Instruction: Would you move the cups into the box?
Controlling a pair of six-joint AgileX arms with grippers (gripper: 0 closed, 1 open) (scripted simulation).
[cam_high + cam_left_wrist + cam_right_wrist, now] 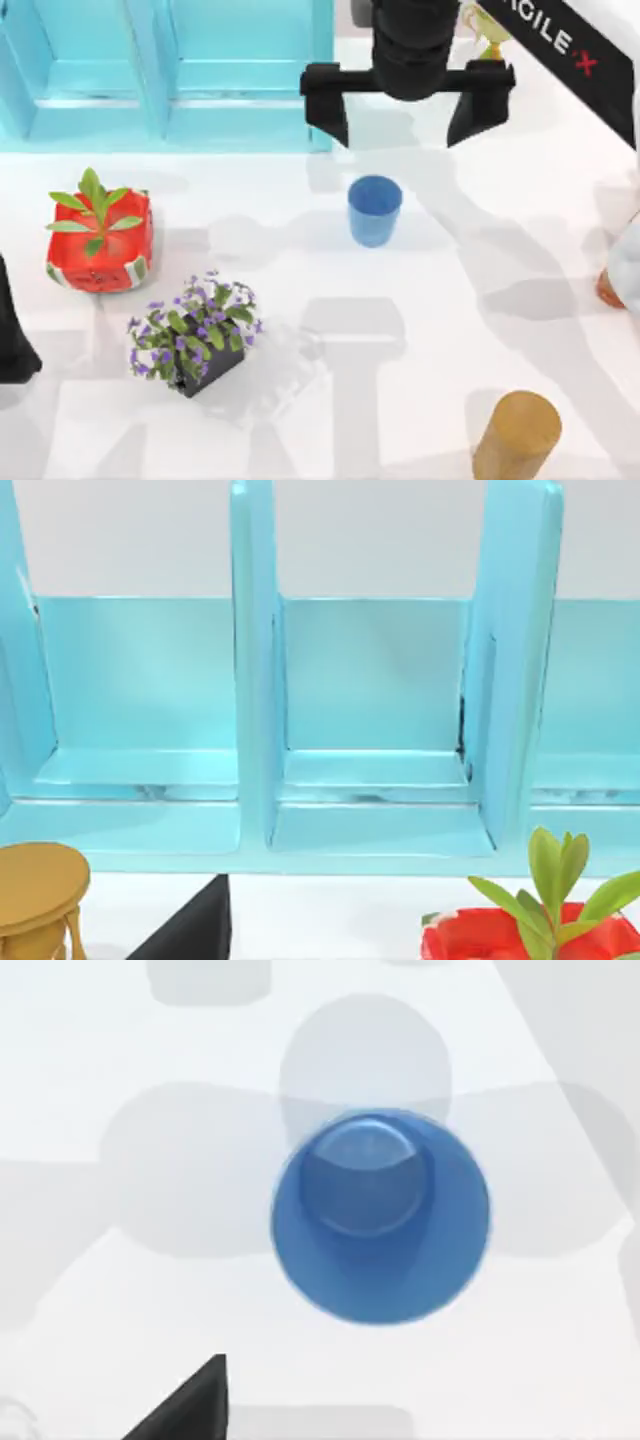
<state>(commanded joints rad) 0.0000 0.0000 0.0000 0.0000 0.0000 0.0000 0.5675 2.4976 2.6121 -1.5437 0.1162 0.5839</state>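
Hovering above the upright blue cup (375, 210) with fingers spread wide, the right gripper (407, 115) should descend straight, straddle the rim evenly, then close before carrying it to the box (240, 125).

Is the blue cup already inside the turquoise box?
No, in the top view the blue cup stands upright on the white table, outside the turquoise box, under the open right claw.

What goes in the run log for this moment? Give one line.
right gripper: open, above blue cup | cup: upright on table, outside box | left arm: parked at table's left edge
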